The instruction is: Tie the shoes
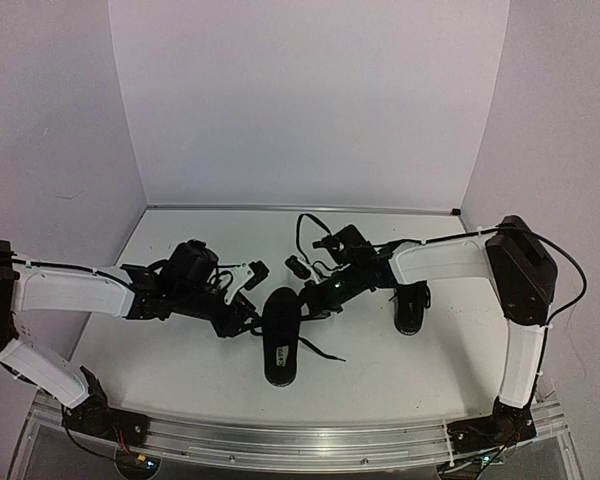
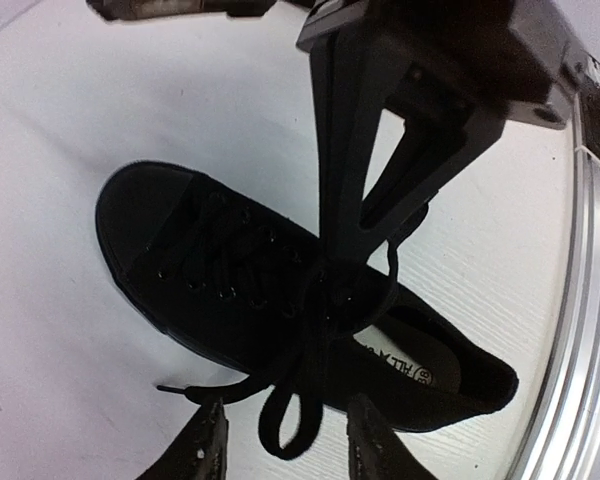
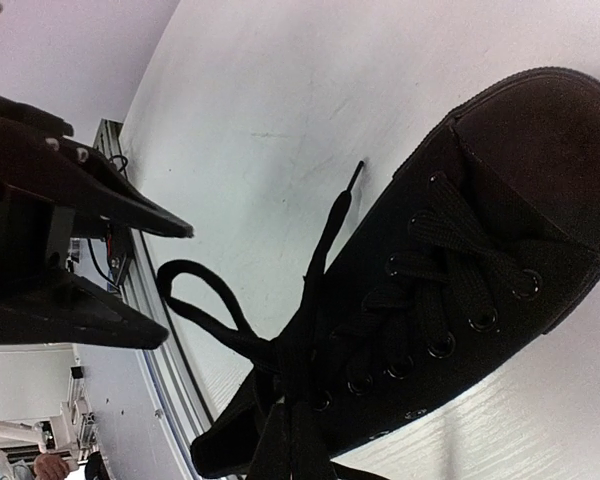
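Note:
One black shoe lies in the middle of the table, its heel toward the near edge; it also shows in the left wrist view and the right wrist view. A second black shoe lies to its right, under the right arm. My right gripper is shut on the laces at the knot over the shoe's tongue. A lace loop sticks out sideways and lies between the open fingers of my left gripper, untouched. A loose lace end trails on the table.
An aluminium rail runs along the table's near edge and shows in the left wrist view. White walls close in the table at the back and both sides. The right arm's black cable loops above the grippers.

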